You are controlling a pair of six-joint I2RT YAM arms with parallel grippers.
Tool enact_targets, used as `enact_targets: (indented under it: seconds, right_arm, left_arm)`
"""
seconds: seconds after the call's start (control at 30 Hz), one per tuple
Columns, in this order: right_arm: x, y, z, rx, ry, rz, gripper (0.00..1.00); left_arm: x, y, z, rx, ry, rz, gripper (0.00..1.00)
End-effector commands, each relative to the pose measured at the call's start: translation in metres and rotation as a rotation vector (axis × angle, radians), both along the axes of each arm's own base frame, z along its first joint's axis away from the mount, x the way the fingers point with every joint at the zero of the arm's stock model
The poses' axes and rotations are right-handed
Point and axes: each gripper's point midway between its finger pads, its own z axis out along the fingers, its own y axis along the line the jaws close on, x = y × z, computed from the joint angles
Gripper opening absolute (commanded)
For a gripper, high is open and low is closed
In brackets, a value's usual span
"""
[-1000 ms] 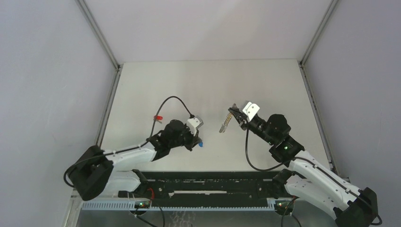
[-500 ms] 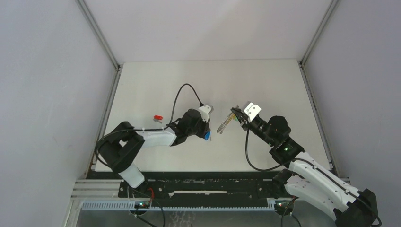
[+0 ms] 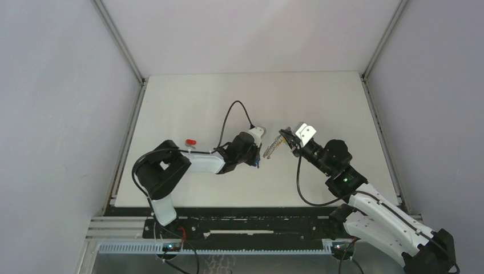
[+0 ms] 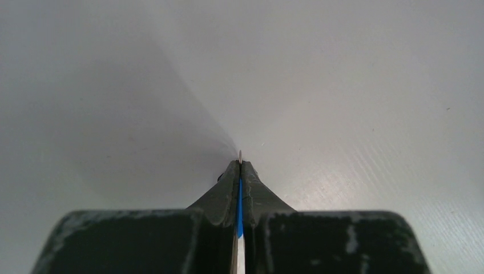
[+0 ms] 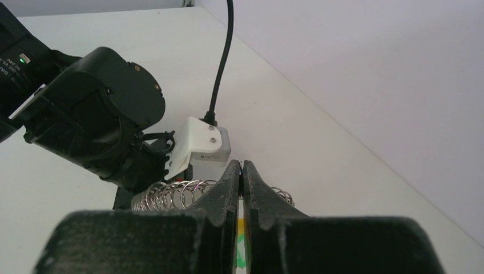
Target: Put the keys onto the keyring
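near the middle of the worktop (image 3: 228, 97), the left gripper (image 3: 257, 161) is clamped on the blue key (image 4: 240, 214), whose metal tip pokes just past the fingertips. just beside it, toward the right edge, the right gripper (image 3: 286, 138) pinches the keyring (image 3: 273, 148) by its yellow tab (image 5: 240, 231), its silvery coil reaching toward the left gripper. the red key (image 3: 190, 141) lies on the worktop near the left edge, well apart from both.

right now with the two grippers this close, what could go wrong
The blue key sits edge-on in the left gripper, only its tip showing; it could twist or slip when pressed to the keyring. The right gripper pinches just the yellow tab; the loose chain may snag.
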Motion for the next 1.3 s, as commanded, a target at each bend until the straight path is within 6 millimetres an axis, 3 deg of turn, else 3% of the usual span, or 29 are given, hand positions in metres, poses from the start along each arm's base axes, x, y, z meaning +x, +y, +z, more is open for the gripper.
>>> enact_targets:
  seconds: [0.0, 0.13, 0.2, 0.5, 0.73, 1.03, 1.27]
  right_arm:
    - [-0.001, 0.0, 0.029, 0.072, -0.073, 0.005, 0.0]
    - [-0.001, 0.001, 0.026, 0.071, -0.065, 0.017, 0.0]
    - [-0.002, 0.002, 0.026, 0.072, -0.063, 0.024, 0.0]
    - [-0.01, 0.013, 0.026, 0.087, -0.052, 0.12, 0.0]
    - [-0.018, 0.035, 0.028, 0.105, -0.015, 0.289, 0.0]
    - [-0.031, 0.068, 0.037, 0.133, 0.021, 0.522, 0.0]
    - [-0.041, 0.085, 0.044, 0.139, 0.045, 0.662, 0.0]
  left_arm:
    - [0.012, -0.019, 0.019, -0.053, -0.062, 0.04, 0.05]
    - [0.007, -0.021, 0.026, -0.095, -0.074, 0.047, 0.14]
    - [0.006, -0.018, 0.04, -0.139, -0.1, 0.059, 0.2]
    - [-0.004, 0.035, 0.135, -0.322, -0.326, 0.097, 0.36]
    - [-0.03, 0.067, 0.198, -0.515, -0.506, -0.083, 0.44]
    - [-0.071, 0.08, 0.254, -0.76, -0.712, -0.328, 0.44]
    - [-0.091, 0.069, 0.265, -0.833, -0.75, -0.496, 0.44]
